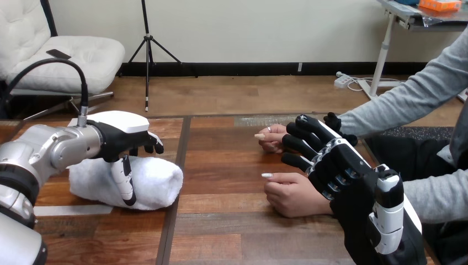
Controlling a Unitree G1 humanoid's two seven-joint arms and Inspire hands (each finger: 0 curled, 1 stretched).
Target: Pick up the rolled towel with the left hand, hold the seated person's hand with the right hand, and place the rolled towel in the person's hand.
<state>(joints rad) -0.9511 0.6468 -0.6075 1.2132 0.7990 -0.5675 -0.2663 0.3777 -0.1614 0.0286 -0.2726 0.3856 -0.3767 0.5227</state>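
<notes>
Head view: a white rolled terry-cloth towel point(157, 185) lies on its side on the brown wooden plank table point(232, 232), at about 9 o'clock from the table's middle. It is a thick, soft cylinder with a fluffy nap, its rounded end facing 3 o'clock. The left hand point(118, 135) sits on top of the roll. Its thumb point(125, 181) reaches down the towel's near face toward 6 o'clock, and its fingers point(150, 143) are bent over the top toward the far side, so it straddles the towel, which rests on the wood.

At 3 o'clock from the towel, well apart from it, the person's two hands rest on the table. The farther hand point(272, 139) lies at 12 o'clock of the nearer hand point(293, 196). The right hand point(345, 165) comes in from 5 o'clock, its fingers point(301, 146) straight and spread, grasping nothing. They reach over the gap between the person's hands, their tips just beside the farther one; whether they touch it cannot be told.
</notes>
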